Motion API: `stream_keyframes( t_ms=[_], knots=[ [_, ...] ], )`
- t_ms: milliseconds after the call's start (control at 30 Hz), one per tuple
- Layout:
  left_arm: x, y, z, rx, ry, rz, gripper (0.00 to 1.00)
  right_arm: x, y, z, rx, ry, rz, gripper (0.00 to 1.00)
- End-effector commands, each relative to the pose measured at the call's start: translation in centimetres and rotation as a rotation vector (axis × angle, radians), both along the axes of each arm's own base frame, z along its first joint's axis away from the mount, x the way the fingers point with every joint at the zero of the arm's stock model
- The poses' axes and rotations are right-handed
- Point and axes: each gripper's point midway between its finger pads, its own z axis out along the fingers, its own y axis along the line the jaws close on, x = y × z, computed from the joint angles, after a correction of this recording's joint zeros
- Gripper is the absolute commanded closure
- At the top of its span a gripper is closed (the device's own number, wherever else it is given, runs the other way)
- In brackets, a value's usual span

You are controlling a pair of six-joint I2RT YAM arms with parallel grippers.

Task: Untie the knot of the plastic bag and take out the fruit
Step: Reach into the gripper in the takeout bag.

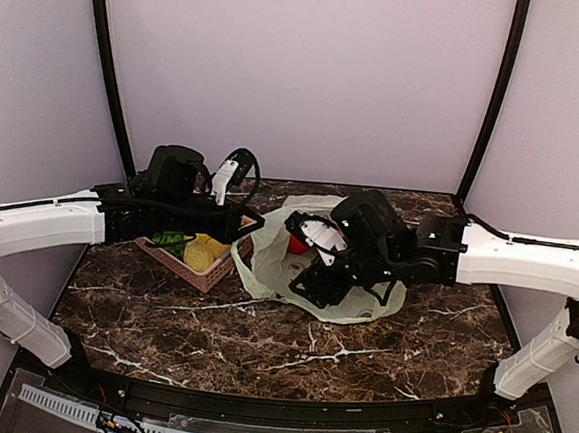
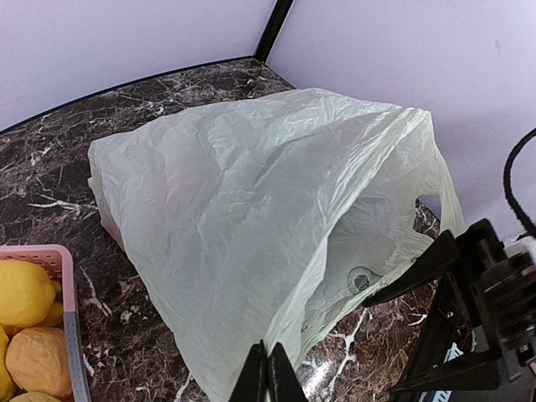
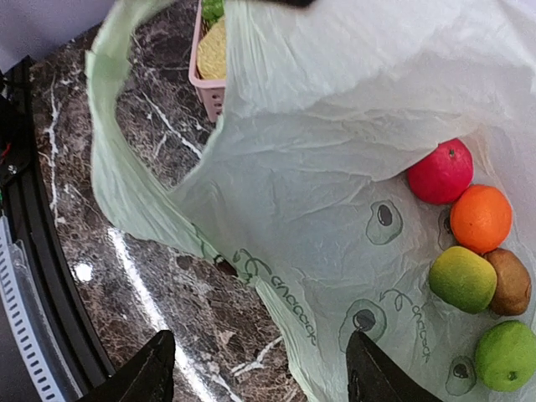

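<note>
Here, left jaws pinch the bag [image 2: 251, 209]; right jaws gape empty; its green lettering is unreadable.

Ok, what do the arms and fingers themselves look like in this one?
The left arm and right arm have white tubular links with black joints and black wrist housings; a black cable loops at the left wrist. The left fingers and right fingers are black.

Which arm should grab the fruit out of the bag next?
Right. The right tool stands open at the mouth of the bag, with the fruit in view inside. The left tool is shut on the bag's edge, seemingly holding it open.
</note>
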Motion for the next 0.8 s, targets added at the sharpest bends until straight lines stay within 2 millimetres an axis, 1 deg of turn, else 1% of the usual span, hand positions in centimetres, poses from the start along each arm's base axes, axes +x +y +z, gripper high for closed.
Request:
stream_keyframes(
  t_ms=[0, 67, 133, 267, 400, 500, 667, 767],
  knots=[
    [-0.2, 0.1, 1.3, 0.006, -0.010, -0.006, 0.99, 1.0, -1.0, -4.1, -0.104, 0.011, -0.055, 0.34],
    [-0.3, -0.1, 1.6, 0.004, -0.016, -0.019, 0.99, 1.6, -1.8, -5.9, -0.147, 0.047, -0.080, 0.36],
    [-0.5, -0.3, 1.6, 0.004, -0.018, -0.035, 0.99, 2.5, -2.6, -7.1, -0.179, 0.080, -0.120, 0.37],
    [-0.9, -0.5, 1.6, 0.000, -0.018, -0.063, 0.99, 4.9, -4.3, -8.1, -0.196, 0.103, -0.237, 0.36],
    [-1.8, -1.1, 1.5, -0.009, -0.012, -0.107, 0.99, 7.6, -5.7, -9.4, -0.189, 0.117, -0.404, 0.32],
    [-2.6, -1.7, 1.3, 0.001, -0.013, -0.139, 0.99, 9.8, -6.4, -9.9, -0.165, 0.101, -0.515, 0.29],
    [-3.2, -1.7, 0.8, 0.016, 0.000, -0.145, 0.99, 13.0, -6.6, -9.2, -0.088, 0.054, -0.616, 0.22],
    [-3.3, -1.5, 0.5, 0.021, 0.006, -0.141, 0.99, 14.3, -6.8, -9.0, -0.074, 0.020, -0.653, 0.18]
  ],
)
